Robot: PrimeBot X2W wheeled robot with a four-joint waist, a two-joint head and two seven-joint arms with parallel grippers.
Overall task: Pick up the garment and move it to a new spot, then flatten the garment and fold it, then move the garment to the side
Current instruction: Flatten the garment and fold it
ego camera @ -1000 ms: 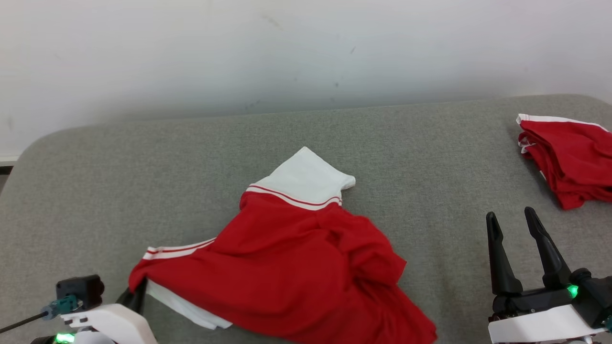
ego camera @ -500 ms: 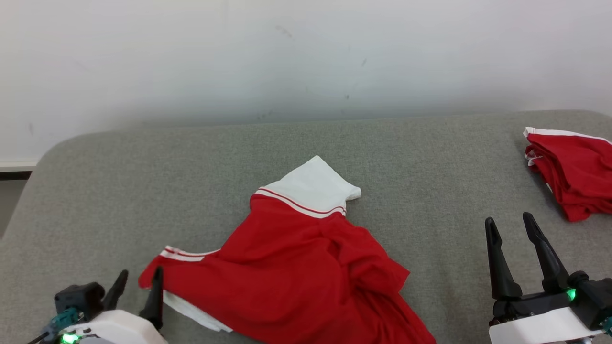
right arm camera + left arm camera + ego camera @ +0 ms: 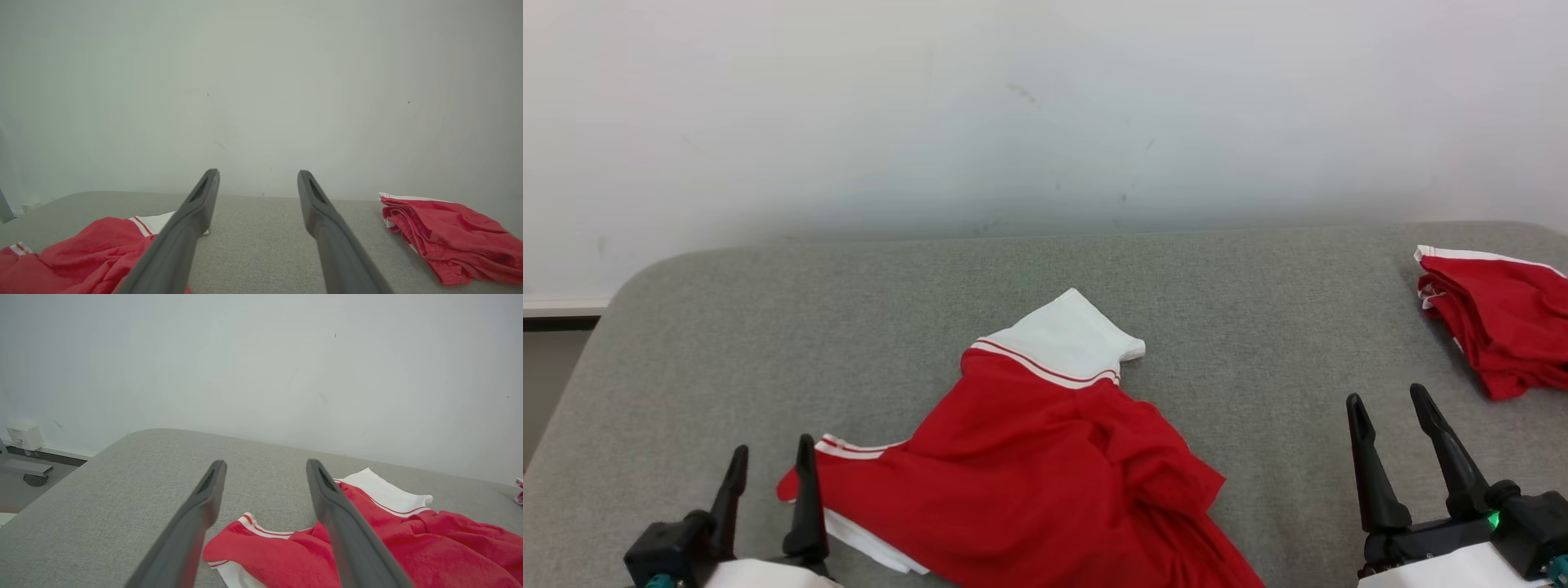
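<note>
The red garment (image 3: 1045,482) lay crumpled on the grey padded table (image 3: 768,327), close to the robot's side of it and about in the middle between the two arms. Its white band with thin red stripes pointed toward the pale wall (image 3: 1013,106), and a sleeve with a white striped hem reached out to the robot's left. The left gripper (image 3: 773,445) stood at this sleeve with its two dark fingers spread wide and nothing between them. The finger nearer to the cloth was just beside the red edge, and I could not tell if it touched. The right gripper (image 3: 1386,394) was well apart from the garment, over bare table on the robot's right. It was also spread wide and it held nothing. A second red garment (image 3: 1494,327), bunched in folds with a white hem, lay at the far right of the table, apart from both grippers.
</note>
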